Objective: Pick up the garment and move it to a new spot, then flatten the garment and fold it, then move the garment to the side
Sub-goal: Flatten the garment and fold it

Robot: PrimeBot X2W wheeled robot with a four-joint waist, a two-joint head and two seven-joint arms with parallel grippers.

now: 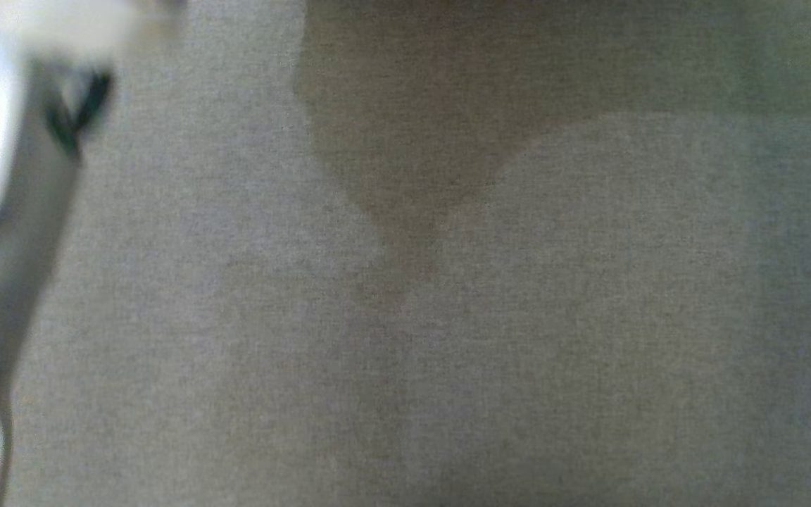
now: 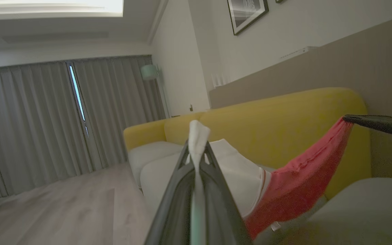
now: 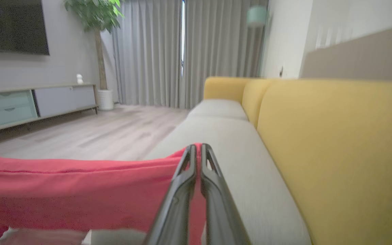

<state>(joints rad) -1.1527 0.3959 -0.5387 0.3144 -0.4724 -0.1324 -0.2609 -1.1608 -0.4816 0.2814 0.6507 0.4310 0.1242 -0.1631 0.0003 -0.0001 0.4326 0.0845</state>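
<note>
Left pincer (image 2: 197,147) clamps garment (image 2: 294,177) at white end, right pincer (image 3: 198,147) at red end. Cloth hangs between them, sofa (image 3: 335,143) below, likely for flattening.

No legible text, label, brand, number or sign on anything in these views.

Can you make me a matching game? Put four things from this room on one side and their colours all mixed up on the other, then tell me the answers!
Things:
1. sofa back
2. curtains
3. plant leaves
4. garment

Colours:
A. green
B. red and white
C. yellow
D. grey

Answers: 1-C, 2-D, 3-A, 4-B
</note>
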